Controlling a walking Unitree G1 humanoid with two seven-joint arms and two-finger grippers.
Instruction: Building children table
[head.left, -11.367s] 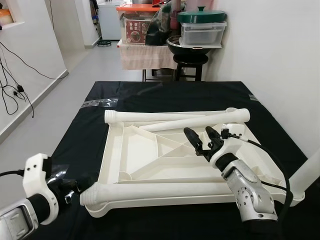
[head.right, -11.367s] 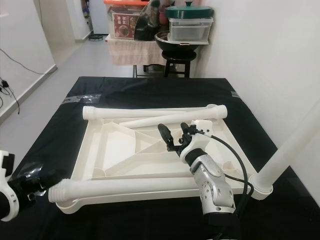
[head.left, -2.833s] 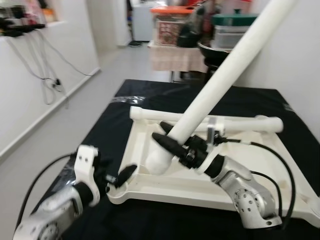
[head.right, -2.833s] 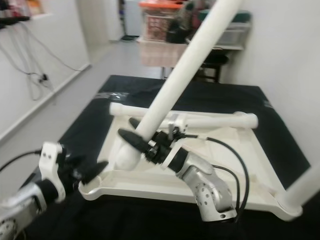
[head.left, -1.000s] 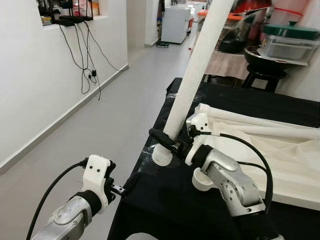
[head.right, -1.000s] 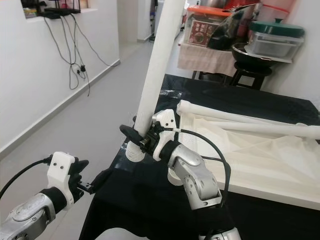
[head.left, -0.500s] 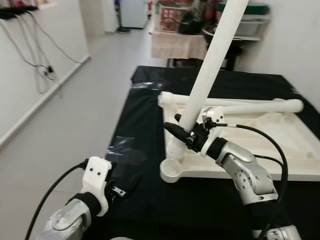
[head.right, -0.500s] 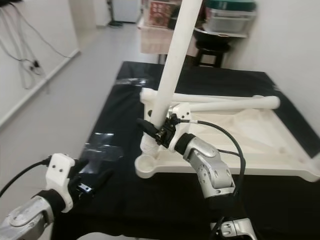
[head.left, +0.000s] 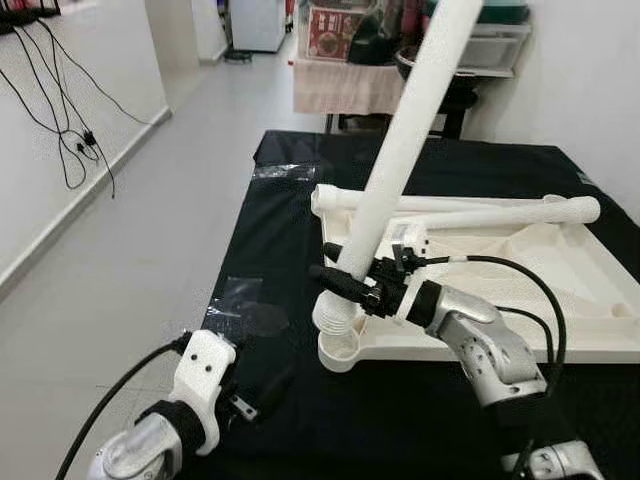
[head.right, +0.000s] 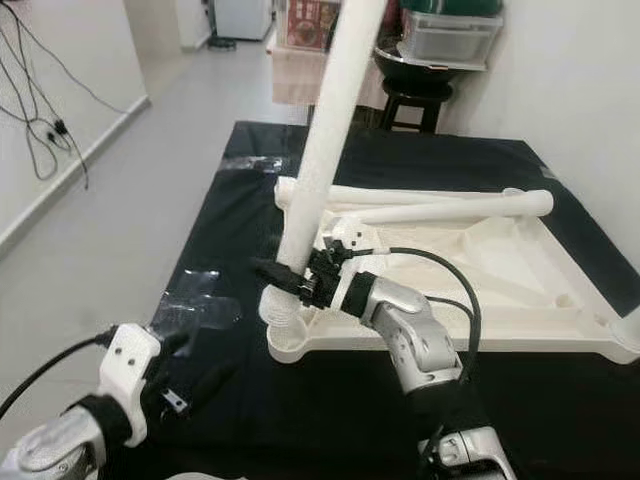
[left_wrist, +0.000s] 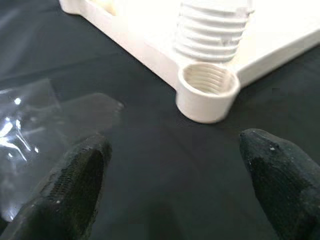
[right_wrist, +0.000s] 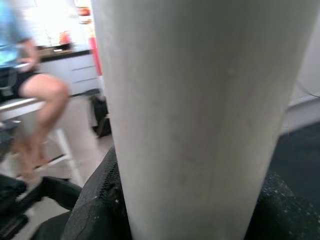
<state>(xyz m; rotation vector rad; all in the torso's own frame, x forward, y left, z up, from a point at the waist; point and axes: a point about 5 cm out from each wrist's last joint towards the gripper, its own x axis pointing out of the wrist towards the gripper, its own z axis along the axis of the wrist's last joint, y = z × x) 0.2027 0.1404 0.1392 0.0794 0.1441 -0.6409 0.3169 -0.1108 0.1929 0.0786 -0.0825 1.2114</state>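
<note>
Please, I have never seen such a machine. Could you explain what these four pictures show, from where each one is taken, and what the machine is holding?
This is a humanoid robot with two silver arms, each ending in two long black fingers. Two pictures come from cameras in its head, looking down; the other two come from cameras on its wrists.

An upside-down white plastic table top lies on a black sheet, with two loose legs lying on it. The right gripper is closed around a long white leg, tilted, with its threaded end just above the corner socket. The right wrist view shows that leg very close, with a seated person behind.

The left gripper is open, low over the sheet, near the socket, with a piece of clear plastic close by.
</note>
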